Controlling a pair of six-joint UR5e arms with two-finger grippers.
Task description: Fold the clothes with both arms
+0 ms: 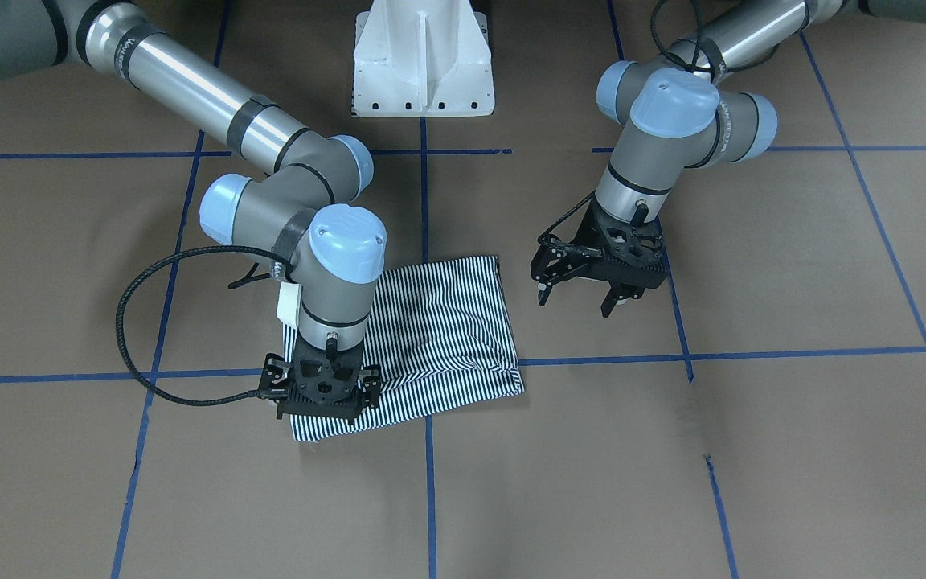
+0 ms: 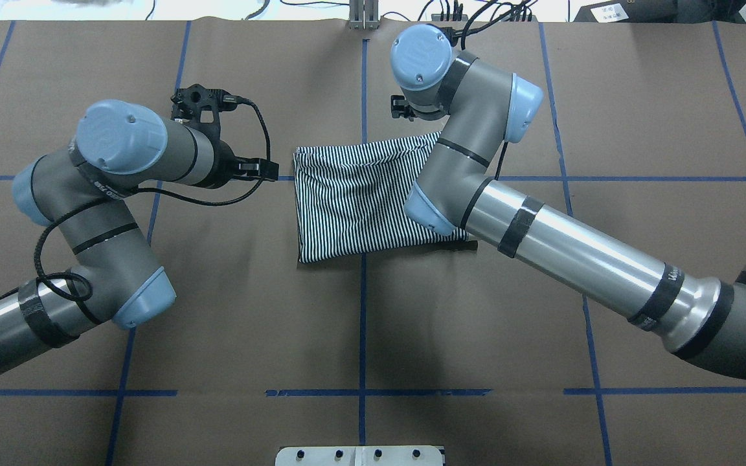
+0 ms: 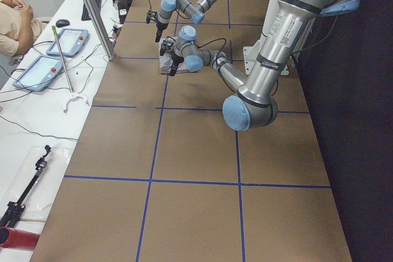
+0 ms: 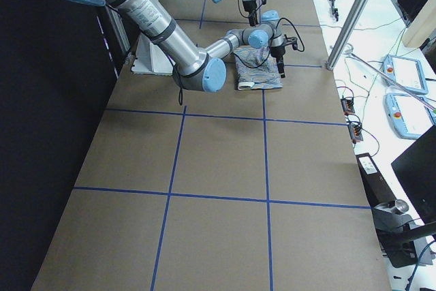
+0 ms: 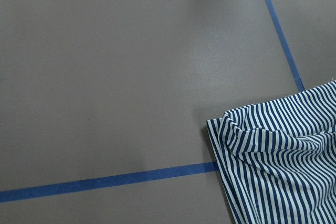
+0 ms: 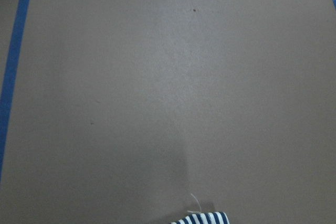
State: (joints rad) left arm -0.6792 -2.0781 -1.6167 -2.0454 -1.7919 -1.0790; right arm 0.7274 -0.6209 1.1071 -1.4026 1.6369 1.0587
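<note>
Front-facing exterior view: the left gripper (image 1: 575, 305) hangs with its fingers spread wide and nothing between them, just beside one side edge of the striped polo shirt (image 1: 447, 322) and clear of it. The right gripper (image 1: 316, 416) stands low over the shirt's operator-side edge with its linkages splayed apart, its tips hidden under its own body. The shirt lies folded in a rough rectangle on the brown table (image 1: 752, 450), across a blue tape line (image 1: 429, 482).
</note>
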